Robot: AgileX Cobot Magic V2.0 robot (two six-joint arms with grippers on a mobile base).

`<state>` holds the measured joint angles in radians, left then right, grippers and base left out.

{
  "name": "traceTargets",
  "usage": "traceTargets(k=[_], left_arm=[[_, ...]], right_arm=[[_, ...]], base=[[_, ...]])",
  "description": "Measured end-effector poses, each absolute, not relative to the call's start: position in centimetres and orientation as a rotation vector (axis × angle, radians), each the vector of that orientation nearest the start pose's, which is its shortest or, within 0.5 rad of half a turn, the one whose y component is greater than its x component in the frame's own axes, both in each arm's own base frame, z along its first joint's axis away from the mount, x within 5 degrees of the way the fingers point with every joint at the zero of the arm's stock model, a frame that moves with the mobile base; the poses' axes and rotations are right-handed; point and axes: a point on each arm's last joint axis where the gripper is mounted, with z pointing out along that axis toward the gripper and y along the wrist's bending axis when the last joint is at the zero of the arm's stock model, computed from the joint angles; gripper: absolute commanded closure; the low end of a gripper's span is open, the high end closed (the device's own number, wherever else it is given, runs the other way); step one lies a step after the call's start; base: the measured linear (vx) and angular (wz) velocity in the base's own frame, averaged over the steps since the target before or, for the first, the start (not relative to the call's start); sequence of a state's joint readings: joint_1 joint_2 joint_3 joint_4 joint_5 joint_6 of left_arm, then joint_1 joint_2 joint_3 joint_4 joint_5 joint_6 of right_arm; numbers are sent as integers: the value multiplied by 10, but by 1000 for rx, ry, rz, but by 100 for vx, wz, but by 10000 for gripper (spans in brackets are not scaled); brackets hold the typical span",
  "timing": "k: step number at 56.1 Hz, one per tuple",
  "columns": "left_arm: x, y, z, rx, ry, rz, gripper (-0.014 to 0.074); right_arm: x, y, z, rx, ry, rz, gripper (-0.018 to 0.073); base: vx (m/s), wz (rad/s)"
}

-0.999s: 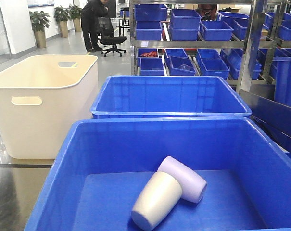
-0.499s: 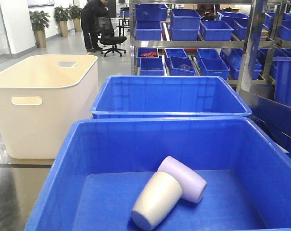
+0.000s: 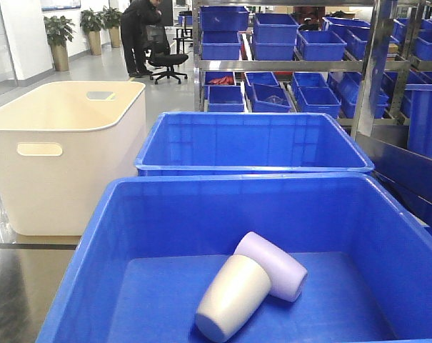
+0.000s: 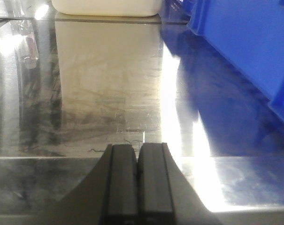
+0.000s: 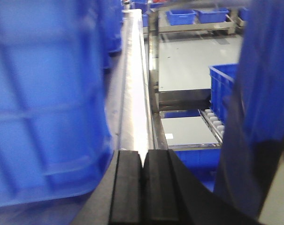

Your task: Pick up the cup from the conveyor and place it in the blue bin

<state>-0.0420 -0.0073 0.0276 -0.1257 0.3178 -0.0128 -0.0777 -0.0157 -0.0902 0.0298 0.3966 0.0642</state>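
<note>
Front view: large glossy blue plastic bin (image 3: 116, 236) nearest camera, holding a cream plastic cup (image 3: 231, 299) and a lilac plastic cup (image 3: 273, 264) on their sides, touching, lilac at the cream one's 1 o'clock.
Left wrist: left gripper (image 4: 137, 176) pressed closed, empty, over shiny steel tabletop (image 4: 95, 103).
Right wrist: right gripper (image 5: 142, 180) closed, empty; bin wall at 9 o'clock.

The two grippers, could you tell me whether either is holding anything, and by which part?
Nothing is held. The left gripper and right gripper are both shut with their fingers pressed together on nothing. Two cups already lie in the blue bin.
</note>
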Motion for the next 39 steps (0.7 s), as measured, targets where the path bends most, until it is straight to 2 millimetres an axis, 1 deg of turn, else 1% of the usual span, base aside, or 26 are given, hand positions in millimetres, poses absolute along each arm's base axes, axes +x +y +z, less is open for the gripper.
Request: traceTargets(k=[4, 10, 27, 39], left_arm=[[54, -6, 176, -54, 1821, -159, 600], [54, -6, 176, -54, 1821, -159, 600], [54, -6, 176, -54, 1821, -159, 600], [54, -6, 176, -54, 1821, -159, 600]], right_arm=[[53, -4, 191, 170, 1750, 30, 568], [55, -5, 184, 193, 1723, 44, 568], [55, -2, 184, 112, 1713, 52, 568], [55, -2, 184, 102, 1713, 57, 568]], base=[[0, 0], [0, 0], [0, 0], [0, 0]])
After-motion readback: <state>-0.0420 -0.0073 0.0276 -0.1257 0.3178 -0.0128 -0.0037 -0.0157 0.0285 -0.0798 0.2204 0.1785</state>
